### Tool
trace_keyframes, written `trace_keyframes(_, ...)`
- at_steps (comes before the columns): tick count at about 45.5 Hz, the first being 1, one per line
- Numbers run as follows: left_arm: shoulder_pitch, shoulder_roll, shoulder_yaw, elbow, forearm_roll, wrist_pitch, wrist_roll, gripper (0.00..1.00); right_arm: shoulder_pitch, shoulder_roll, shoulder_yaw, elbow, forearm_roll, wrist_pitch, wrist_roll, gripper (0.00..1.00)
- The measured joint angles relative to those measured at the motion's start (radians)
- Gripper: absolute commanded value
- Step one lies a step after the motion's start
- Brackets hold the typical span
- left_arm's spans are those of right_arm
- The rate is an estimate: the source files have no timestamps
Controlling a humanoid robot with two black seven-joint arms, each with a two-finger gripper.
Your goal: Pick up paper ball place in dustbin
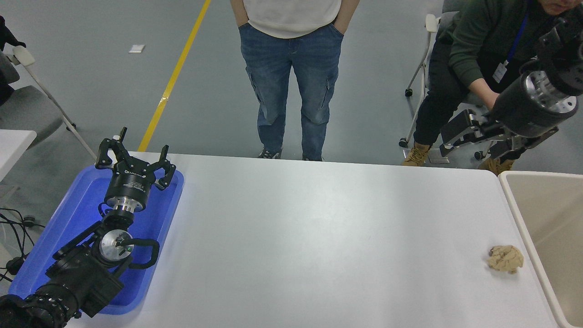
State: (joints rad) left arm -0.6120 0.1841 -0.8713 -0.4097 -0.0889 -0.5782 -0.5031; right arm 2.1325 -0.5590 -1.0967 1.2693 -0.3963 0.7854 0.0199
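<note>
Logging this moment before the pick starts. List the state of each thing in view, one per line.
paper ball: lying loose on the table, beside the dustbin, ungrasped.
dustbin: upright, open-topped; visible part holds nothing.
right end effector: open, raised past the table's far edge, empty.
left end effector: open, parked over the blue tray, empty.
white table: bears the ball.

A grey floor (91, 82) spreads beyond the white table (319, 237); a yellow line (175, 77) runs diagonally across it, with a small white scrap (136, 48) lying to its left. A grey folding chair (27, 109) stands at the left edge; a white-framed chair on castors (421, 77) stands at the upper right; soft, even light falls on everything.
</note>
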Motion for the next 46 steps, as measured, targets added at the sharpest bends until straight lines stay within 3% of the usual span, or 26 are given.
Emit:
trace_keyframes(12, 0.0, 0.0, 0.0, 0.0, 0.0, 0.0, 0.0, 1.0, -0.098, -0.007, -0.075, -0.031, -0.007, -0.079, -0.001, 1.0)
trace_keyframes(46, 0.0, 0.0, 0.0, 0.0, 0.0, 0.0, 0.0, 1.0, -0.536, -0.017, -0.084, -0.291, -0.01, -0.489, 0.0, 1.0)
